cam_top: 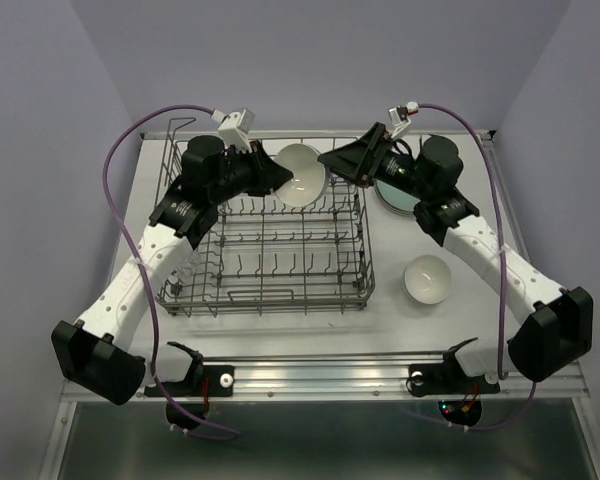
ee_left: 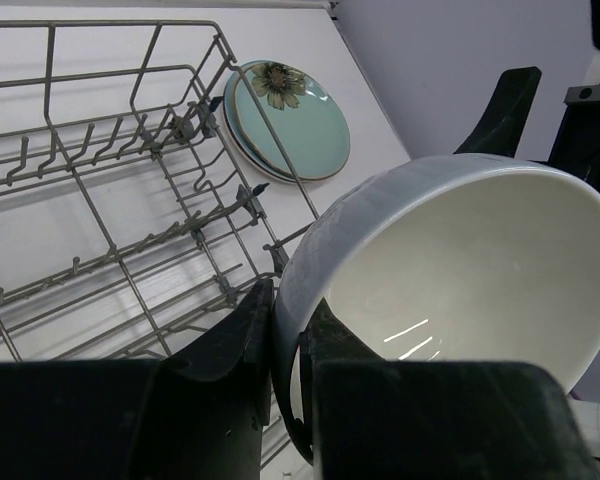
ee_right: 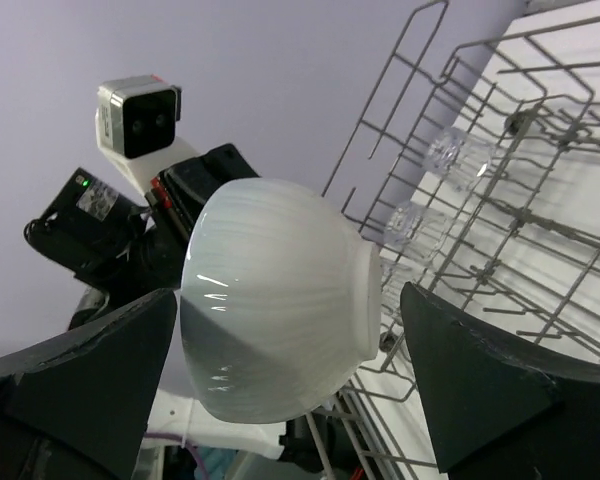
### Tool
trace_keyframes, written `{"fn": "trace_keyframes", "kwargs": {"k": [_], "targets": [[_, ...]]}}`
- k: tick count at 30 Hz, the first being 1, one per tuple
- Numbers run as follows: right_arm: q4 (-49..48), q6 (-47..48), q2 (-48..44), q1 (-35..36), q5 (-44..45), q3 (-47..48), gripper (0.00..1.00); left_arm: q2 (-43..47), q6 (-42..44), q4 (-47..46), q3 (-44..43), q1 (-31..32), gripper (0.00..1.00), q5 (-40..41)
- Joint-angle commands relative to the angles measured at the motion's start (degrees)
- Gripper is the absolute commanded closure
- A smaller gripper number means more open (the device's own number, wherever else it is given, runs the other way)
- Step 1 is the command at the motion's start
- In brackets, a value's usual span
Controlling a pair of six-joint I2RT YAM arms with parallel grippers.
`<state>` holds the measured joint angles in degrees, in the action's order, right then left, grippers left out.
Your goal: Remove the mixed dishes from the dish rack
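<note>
Nearest my bases, the grey wire dish rack sits on the left half of the table, its long side running along the near edge. Its tine rows are mostly bare. Through the wires my right wrist camera picks out small clear textured glasses lined up along the rack's left side. To the right of the rack, between it and the table's right edge, a white bowl stands upright on the tabletop, apart from everything else. Farther back, my left pincer is clamped on the rim of a second white bowl, one finger inside and one outside. It holds the bowl tipped on its side in the air above the rack's far right corner. My right pincer faces it from the other side, fingers spread wide with the bowl's ribbed outer wall between them. I cannot tell whether either finger touches it. Beyond the rack's far right corner, toward the table's far edge, pale green plates with a dark flower mark lie stacked flat.
</note>
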<state>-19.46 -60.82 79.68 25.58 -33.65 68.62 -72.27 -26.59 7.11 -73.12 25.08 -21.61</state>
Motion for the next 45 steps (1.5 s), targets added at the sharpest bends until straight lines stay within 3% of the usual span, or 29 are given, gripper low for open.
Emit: {"fn": "trace_keyframes", "kwargs": {"k": [1, 6, 11, 16, 22, 27, 34, 45], "targets": [[12.99, 7.46, -7.33, -1.23, 15.13, 3.18, 0.0, 3.46, -0.75, -2.29, -4.83, 1.11, 1.0, 2.17], [27.51, 13.7, -12.79, -4.04, 33.27, 6.95, 0.0, -1.19, 0.66, 3.16, -9.65, 5.41, 1.0, 7.96], [34.75, 21.26, -16.66, -6.15, 51.11, 9.86, 0.0, -10.75, 3.47, 10.19, -17.65, 13.31, 1.0, 12.54], [38.27, 26.01, -21.49, -6.16, 65.01, 11.71, 0.0, -23.25, 8.21, 20.99, -33.64, 24.03, 1.0, 17.2], [39.5, 27.42, -24.3, -6.16, 66.87, 12.33, 0.0, -41.34, 12.08, 30.14, -51.38, 33.96, 1.0, 20.99], [40.03, 27.86, -25.28, -6.16, 68.45, 11.19, 0.0, -49.71, 13.32, 32.61, -60.72, 38.2, 1.0, 20.99], [40.12, 27.77, -24.49, -6.16, 66.0, 11.36, 0.0, -55.34, 13.4, 32.09, -64.16, 40.22, 1.0, 26.61], [40.12, 27.42, -22.99, -6.16, 63.97, 10.83, 0.0, -59.21, 16.48, 29.98, -65.04, 41.54, 1.0, 28.9]]}}
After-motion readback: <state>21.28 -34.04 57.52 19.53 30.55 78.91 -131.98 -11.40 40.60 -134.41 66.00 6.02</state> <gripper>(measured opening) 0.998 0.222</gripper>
